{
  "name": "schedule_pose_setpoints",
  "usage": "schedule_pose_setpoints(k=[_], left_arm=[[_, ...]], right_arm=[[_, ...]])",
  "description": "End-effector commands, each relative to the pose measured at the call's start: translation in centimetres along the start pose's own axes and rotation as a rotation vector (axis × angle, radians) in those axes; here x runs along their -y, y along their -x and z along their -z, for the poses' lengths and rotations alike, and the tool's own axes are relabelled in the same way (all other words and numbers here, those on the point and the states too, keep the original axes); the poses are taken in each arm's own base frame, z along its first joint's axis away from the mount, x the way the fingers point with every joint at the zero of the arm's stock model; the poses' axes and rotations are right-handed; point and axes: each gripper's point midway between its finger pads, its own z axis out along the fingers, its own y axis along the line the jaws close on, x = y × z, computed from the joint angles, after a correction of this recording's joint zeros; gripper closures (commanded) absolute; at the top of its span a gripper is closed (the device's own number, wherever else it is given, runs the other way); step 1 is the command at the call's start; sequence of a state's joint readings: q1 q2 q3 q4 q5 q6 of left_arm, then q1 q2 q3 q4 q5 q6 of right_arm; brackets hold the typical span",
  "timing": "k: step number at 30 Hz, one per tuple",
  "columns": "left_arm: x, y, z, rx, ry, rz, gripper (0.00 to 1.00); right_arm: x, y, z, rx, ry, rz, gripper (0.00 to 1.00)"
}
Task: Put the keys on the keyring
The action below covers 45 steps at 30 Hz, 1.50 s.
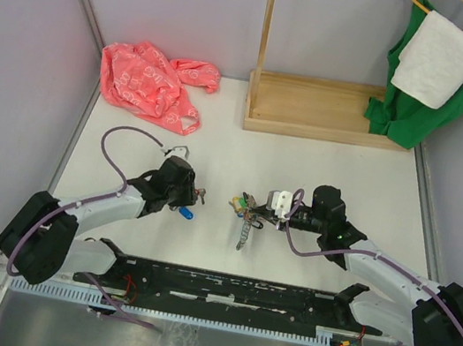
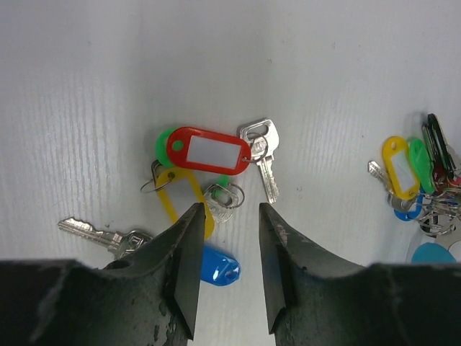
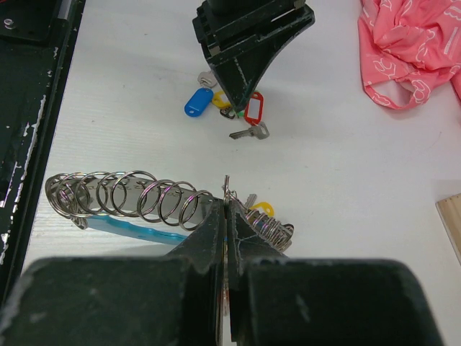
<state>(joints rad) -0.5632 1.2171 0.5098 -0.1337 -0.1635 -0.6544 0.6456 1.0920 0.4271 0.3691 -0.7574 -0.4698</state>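
Black left gripper (image 2: 230,210): jaws parted, nothing between them, tips hanging over the loose keys (image 2: 216,173).

Loose keys lie in a small heap on the white table (image 1: 340,170), left of the keyring (image 1: 247,215) and apart from it.
- red tag (image 2: 209,151) with a white label, joined by a split ring to a silver key (image 2: 263,157)
- green tag (image 2: 163,144), partly under the red one
- yellow tag (image 2: 181,202)
- blue tag (image 2: 218,264), partly behind a finger
- second silver key (image 2: 92,229), on the side away from the keyring

Right gripper (image 3: 226,207): jaws closed on the keyring. It looks like a coil of shiny wire loops with a light-blue stretch beneath. Hung keys (image 2: 398,167) with yellow and green tags bunch on it beside the grip.

Containers:
- wooden tray (image 1: 312,120) behind the keyring, with a post upright at its left corner and a green cloth (image 1: 404,109) hanging at its right end
- crumpled pink cloth bag (image 1: 149,78) behind and left of the keyring, its inside hidden
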Motion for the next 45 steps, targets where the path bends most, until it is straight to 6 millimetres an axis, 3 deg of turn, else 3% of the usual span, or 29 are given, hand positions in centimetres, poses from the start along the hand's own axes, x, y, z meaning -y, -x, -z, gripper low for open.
schedule_pose_setpoints(k=[1, 9, 18, 26, 31, 35, 45], left_arm=[[2.0, 2.2, -0.4, 0.024, -0.036, -0.037, 0.58], [1.3, 3.1, -0.4, 0.033, 0.025, -0.052, 0.57], [-0.7, 3.9, 0.3, 0.085, 0.131, 0.172, 0.54], [-0.7, 3.9, 0.9, 0.051, 0.188, 0.447, 0.64], [-0.7, 4.9, 1.6, 0.086, 0.204, 0.53, 0.54], [-1.3, 4.2, 1.3, 0.062, 0.245, 0.598, 0.5], [-2.7, 4.2, -0.3, 0.078, 0.322, 0.663, 0.5]], right_arm=[[1.1, 1.7, 0.0, 0.049, -0.025, 0.062, 0.99], [1.1, 1.8, 0.0, 0.053, -0.025, 0.064, 0.99], [0.8, 1.9, 0.1, 0.062, -0.023, 0.066, 0.99], [0.7, 2.0, 0.3, 0.066, -0.027, 0.072, 0.99], [0.7, 2.0, 0.3, 0.066, -0.029, 0.073, 0.99], [0.7, 2.0, 0.4, 0.066, -0.032, 0.076, 0.99], [0.6, 2.2, 0.5, 0.073, -0.032, 0.08, 0.99]])
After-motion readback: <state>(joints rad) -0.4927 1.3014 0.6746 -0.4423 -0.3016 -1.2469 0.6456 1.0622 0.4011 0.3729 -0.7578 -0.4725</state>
